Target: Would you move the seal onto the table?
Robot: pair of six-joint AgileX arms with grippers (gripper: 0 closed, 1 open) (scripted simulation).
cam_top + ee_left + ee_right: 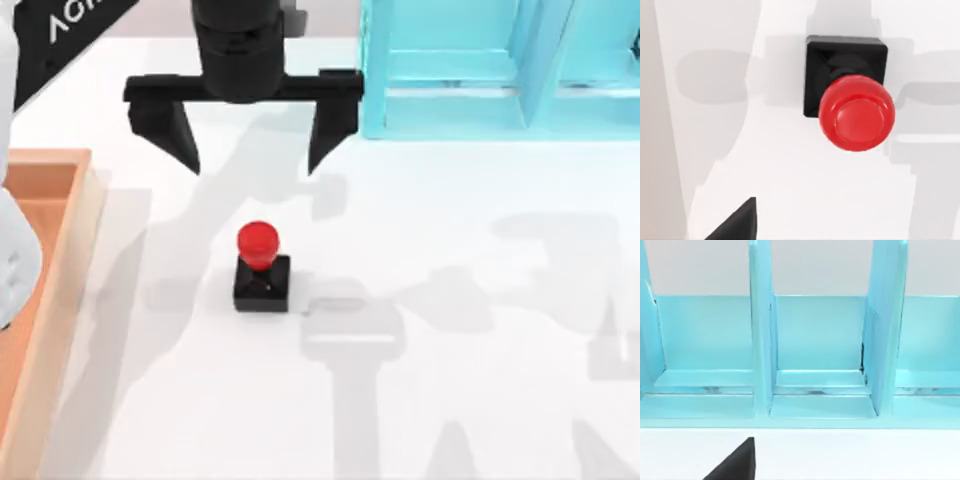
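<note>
Seal sits upright on the white bench, just left of centre in the top view, red knob up, black base flat on the surface. It is well clear of the wooden tray at the left edge and of the turquoise shelf unit in the upper right.

Left gripper hangs in the upper middle of the frame, fingers spread wide with nothing between them, apart from the seal. Reads as a completed release: the seal stands free, so the placement looks done, and the arm likely only needs to clear off.

In the left wrist view the seal stands alone on the bench, one finger tip at the lower edge.

The right wrist view faces the shelf unit's open compartments. Right gripper: cannot tell its state.

Surface is plain, flat and white, crossed by soft grey arm shadows. No room detail beyond the bench.
</note>
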